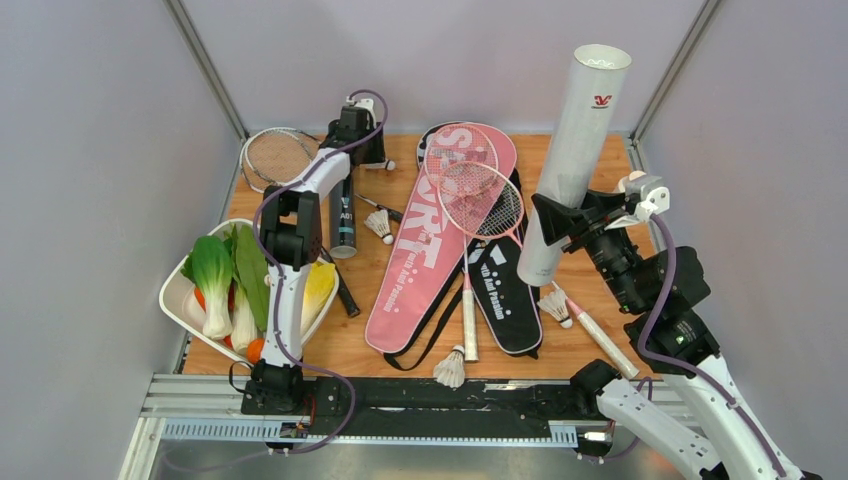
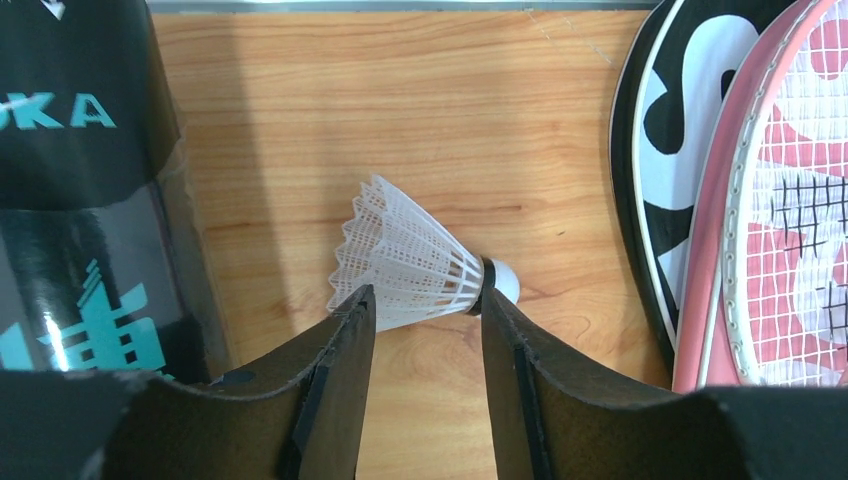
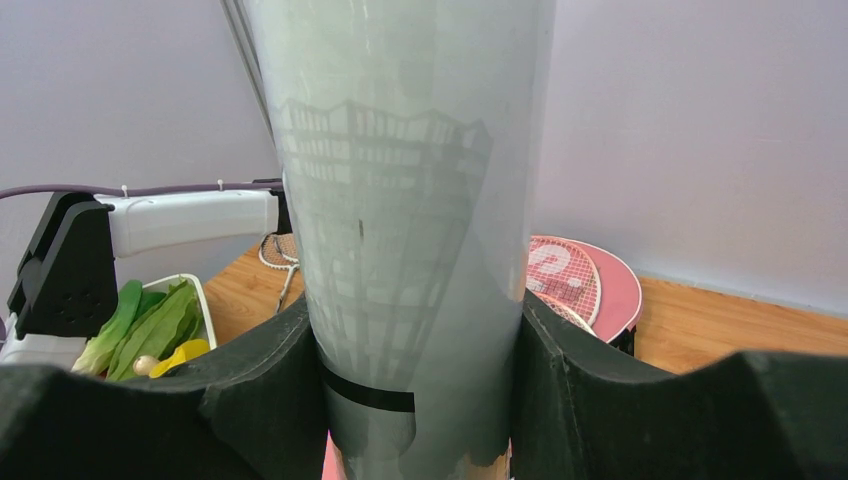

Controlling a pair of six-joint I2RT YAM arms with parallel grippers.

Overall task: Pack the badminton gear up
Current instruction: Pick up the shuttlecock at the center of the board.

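The light, easily squashed shuttlecock [image 2: 420, 262] lies mid-frame on the table [image 2: 400, 100], half-open left gripper [image 2: 425, 315] still short of its skirt, best held gently; the right gripper [image 3: 415, 400] hugs the white tube [image 3: 400, 200].

Two rackets [image 1: 470, 185] on the bags [image 1: 440, 240], tray [image 1: 180, 300] far left

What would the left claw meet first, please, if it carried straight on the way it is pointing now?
Most likely the white shuttlecock lying on the wooden table, just ahead of the left claw and beyond its open fingertips; how far off it lies is unclear.
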